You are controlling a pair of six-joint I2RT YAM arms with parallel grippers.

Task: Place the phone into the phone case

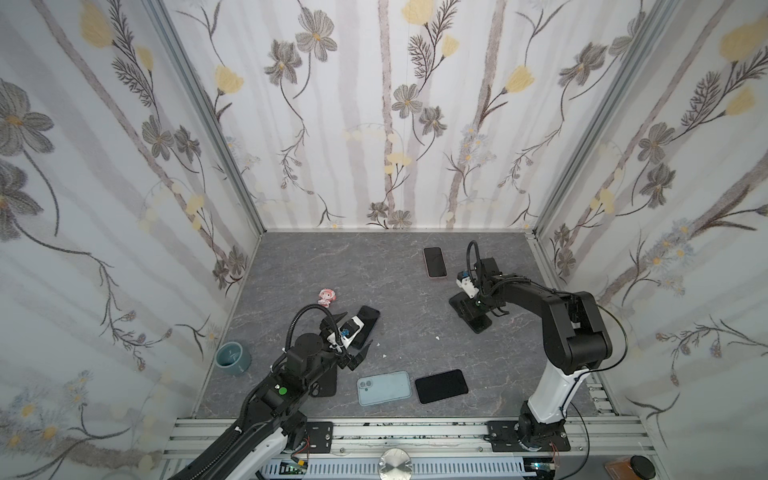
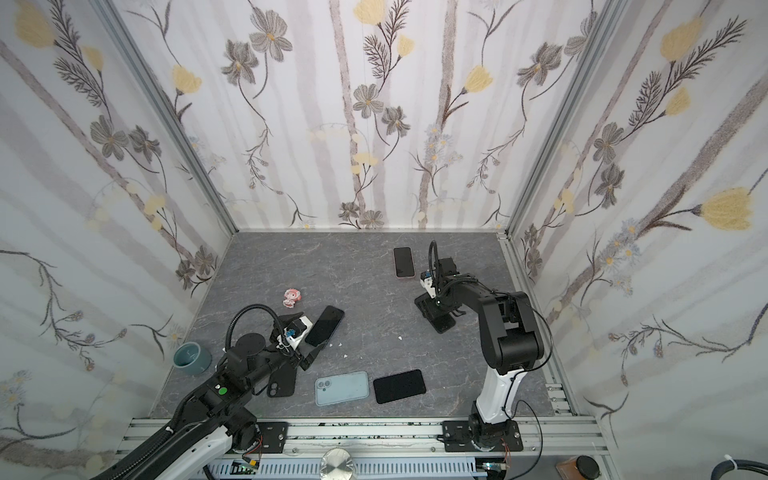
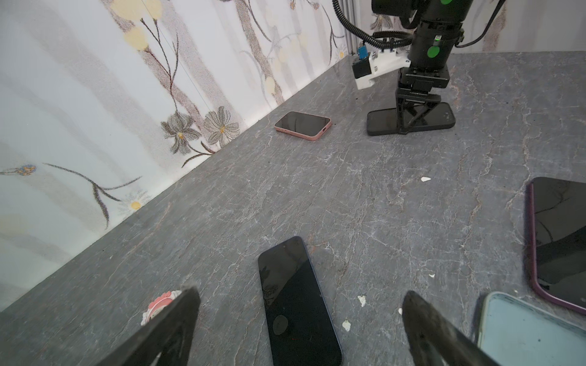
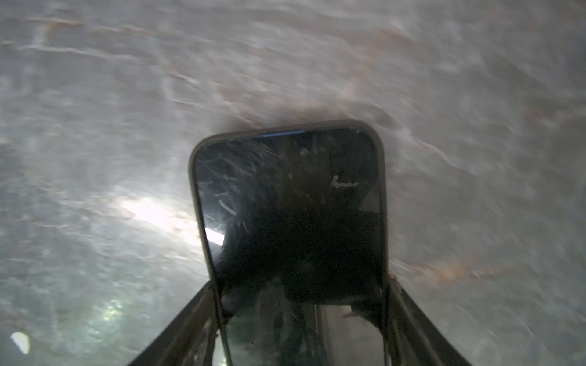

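A dark phone with a blue edge (image 3: 298,304) lies screen up on the grey table, also in both top views (image 1: 370,316) (image 2: 326,325). My left gripper (image 3: 299,293) (image 1: 355,330) hovers over it, open, one finger on each side and touching nothing. A second dark phone (image 4: 287,202) (image 3: 380,122) with a dark rim round it lies flat at the right. My right gripper (image 4: 301,282) (image 1: 473,313) (image 2: 436,313) is shut on its long sides. A light blue phone case (image 1: 384,387) (image 3: 532,336) lies near the front edge.
A pink-edged phone (image 1: 434,262) lies near the back wall. A purple-edged phone (image 1: 441,386) sits beside the blue case. A black case (image 2: 282,382) is partly under my left arm. A pink figurine (image 1: 327,296) and a grey-blue cup (image 1: 232,358) stand at the left.
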